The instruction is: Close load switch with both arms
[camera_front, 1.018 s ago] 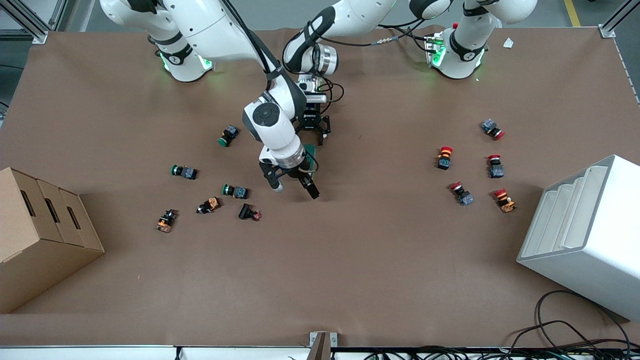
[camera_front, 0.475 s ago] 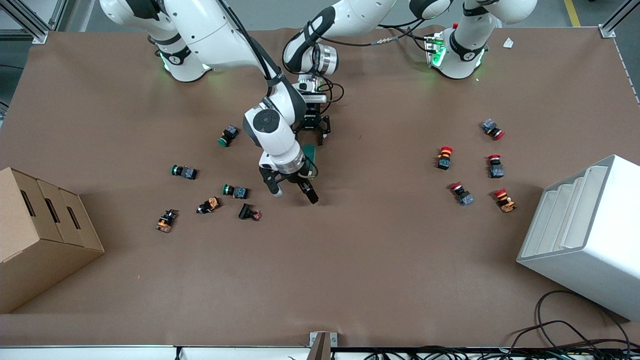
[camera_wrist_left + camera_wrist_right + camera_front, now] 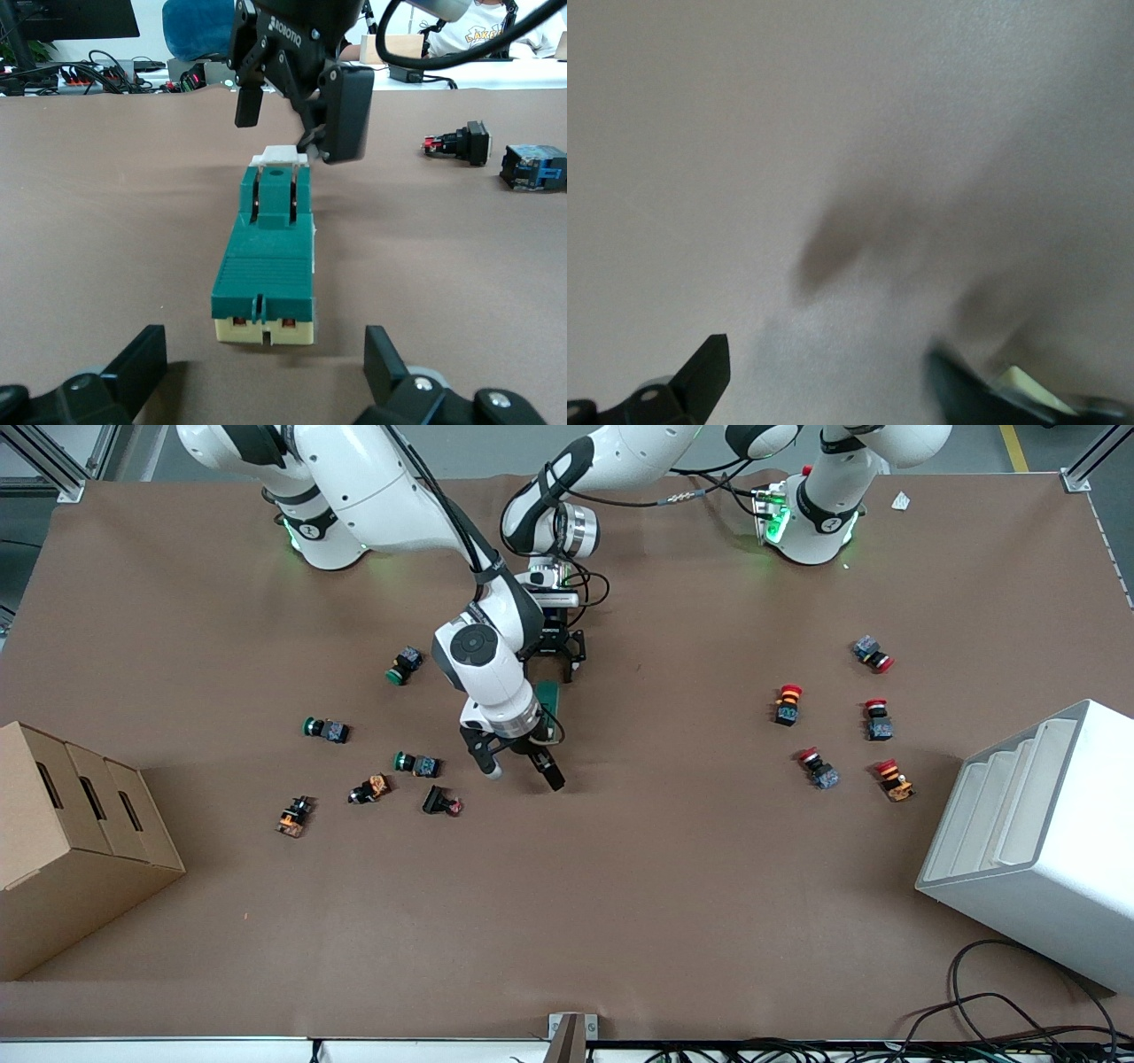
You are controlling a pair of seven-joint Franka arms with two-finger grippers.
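Note:
The load switch (image 3: 550, 694), a dark green oblong block on a cream base, lies at mid-table, partly hidden by the right arm's wrist. In the left wrist view the load switch (image 3: 266, 257) shows whole, its white toggle (image 3: 279, 158) at the end away from my left gripper. My left gripper (image 3: 555, 668) is open and low, its fingers (image 3: 142, 363) spread just short of the switch's cream end. My right gripper (image 3: 524, 776) is open and empty at the toggle end. It also shows in the left wrist view (image 3: 297, 111), one finger close beside the toggle.
Green-capped and orange push buttons (image 3: 416, 763) lie toward the right arm's end, one (image 3: 406, 664) close to the switch. Red-capped buttons (image 3: 787, 702) lie toward the left arm's end. A cardboard box (image 3: 71, 841) and a white bin (image 3: 1036, 841) stand at the table's ends.
My right gripper has shifted a little, its fingertips now slightly lower in the front view. The left gripper and the load switch have not moved.

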